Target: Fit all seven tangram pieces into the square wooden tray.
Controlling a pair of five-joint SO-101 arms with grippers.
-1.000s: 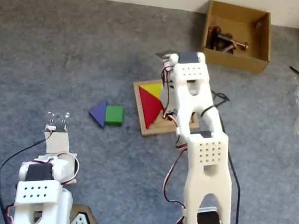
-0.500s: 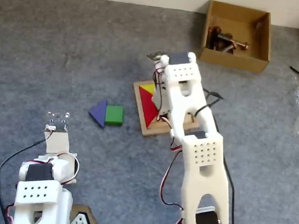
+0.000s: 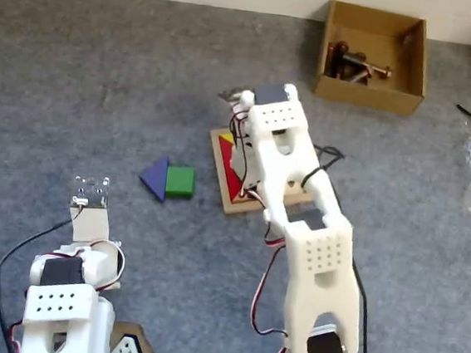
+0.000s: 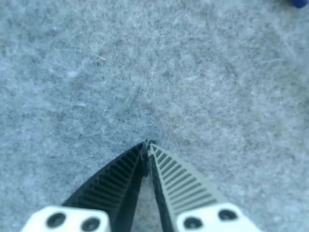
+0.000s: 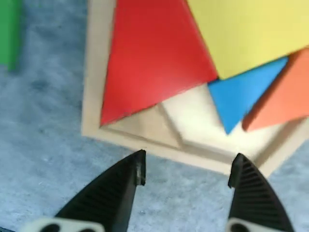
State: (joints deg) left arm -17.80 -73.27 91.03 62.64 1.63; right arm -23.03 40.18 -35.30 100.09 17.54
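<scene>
Right gripper (image 5: 188, 166) (fingers (image 5: 126, 181) spread) hangs at the tray (image 5: 94, 87) edge over carpet (image 5: 43, 159)

The tabletop (image 3: 80, 61) is fuzzy, matt grey cloth. The tray (image 5: 99, 72) is pale, bare-looking wood. The red piece (image 5: 149, 53) is smooth. The fingers (image 5: 123, 186) are ribbed black plastic. The box (image 3: 368, 96) is brown cardboard.

The carpet (image 3: 79, 70) is mottled grey. The tray (image 5: 95, 87) is pale bare wood. In it lie a red triangle (image 5: 149, 58), a yellow piece (image 5: 246, 29), a light blue triangle (image 5: 241, 96) and an orange piece (image 5: 285, 101). The square (image 3: 180, 181) is green and the violet triangle (image 3: 155, 177) a dark blue-violet. The right arm (image 3: 320, 251) and left arm (image 3: 60, 310) are white with black motors. The right gripper (image 5: 188, 165) has black ribbed fingers (image 5: 116, 193); the left gripper (image 4: 147, 144) has one black and one grey-green, both ribbed. The box (image 3: 364, 95) is brown cardboard.
</scene>
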